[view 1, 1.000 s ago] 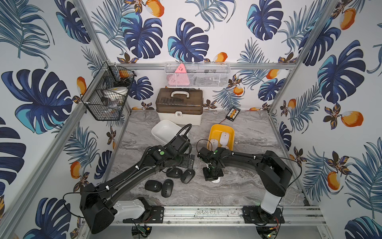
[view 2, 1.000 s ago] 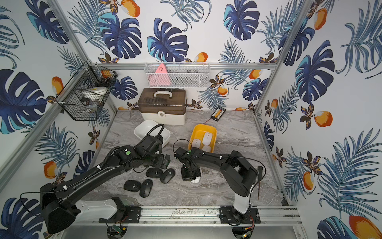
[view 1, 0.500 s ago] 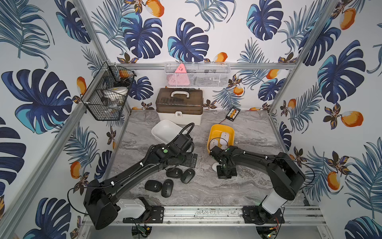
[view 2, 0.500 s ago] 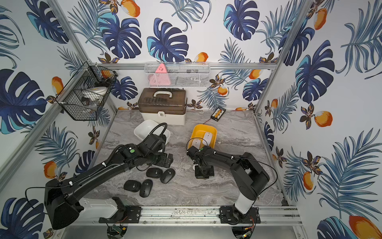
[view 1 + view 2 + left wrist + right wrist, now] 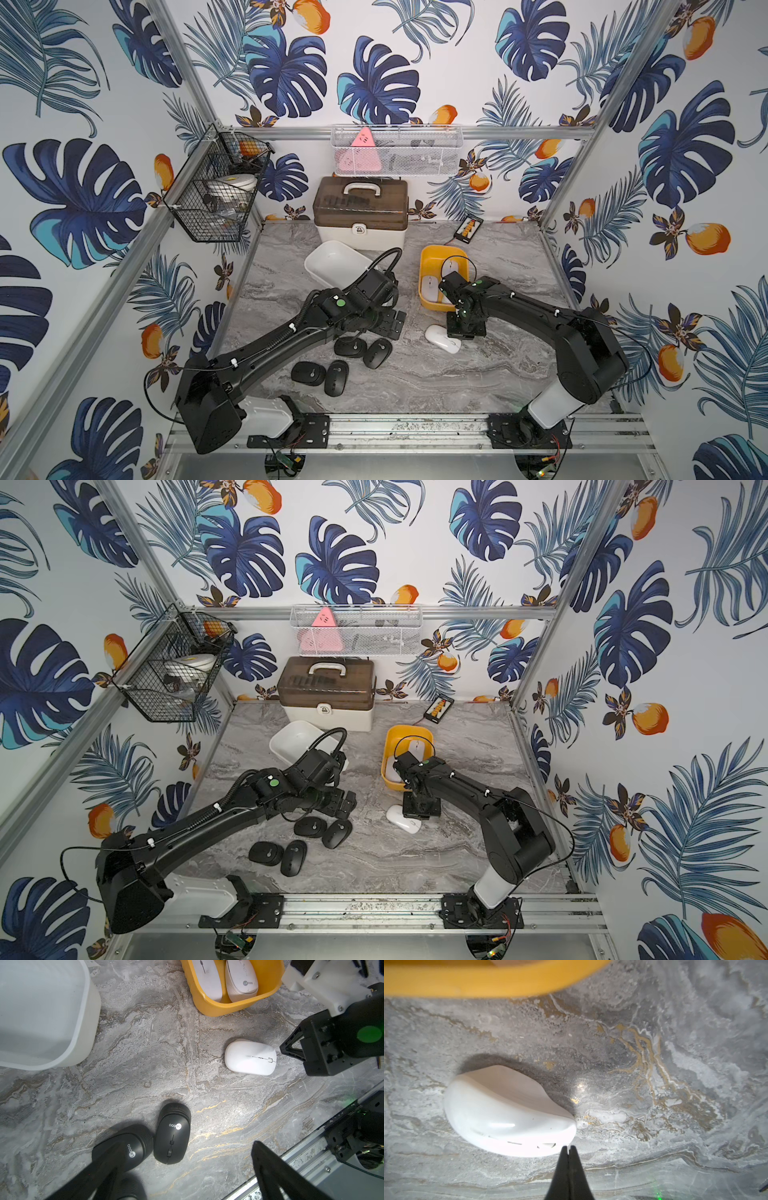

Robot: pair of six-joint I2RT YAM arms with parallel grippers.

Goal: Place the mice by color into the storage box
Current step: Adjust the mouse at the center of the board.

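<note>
Yellow bin (image 5: 443, 249) holds maybe three white mice (image 5: 241, 980); one white mouse (image 5: 442, 338), four black mice (image 5: 336, 377) lie outside it; left claw (image 5: 185, 1153) released, right claw (image 5: 568, 1148) clenched.

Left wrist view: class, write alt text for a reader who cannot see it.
A white mouse lies alone on the marble table, the shut right gripper at its wheel end. A yellow box holds two white mice; black mice and a white tub also show.
</note>
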